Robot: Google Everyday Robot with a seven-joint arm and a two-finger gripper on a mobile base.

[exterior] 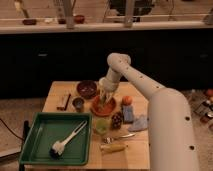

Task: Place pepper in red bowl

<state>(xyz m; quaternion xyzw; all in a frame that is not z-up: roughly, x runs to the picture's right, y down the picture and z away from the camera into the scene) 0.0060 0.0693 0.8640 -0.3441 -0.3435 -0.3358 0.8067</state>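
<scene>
The orange-red bowl [103, 106] sits near the middle of the wooden table [60, 92]. My gripper [104, 99] hangs straight over it, its tips down at the bowl. A small green thing shows at the tips, inside the bowl; it looks like the pepper [103, 104], but I cannot tell whether it is held or lying free. The arm comes in from the lower right and bends over the table.
A maroon-brown bowl [87, 89] and a small dark cup [78, 103] stand left of the red bowl. A pale green cup [101, 125], a pinecone-like item [117, 120], an orange ball [127, 100], a blue pack [128, 114] and a yellow oblong item [113, 147] lie in front. A green tray [35, 145] holds a brush.
</scene>
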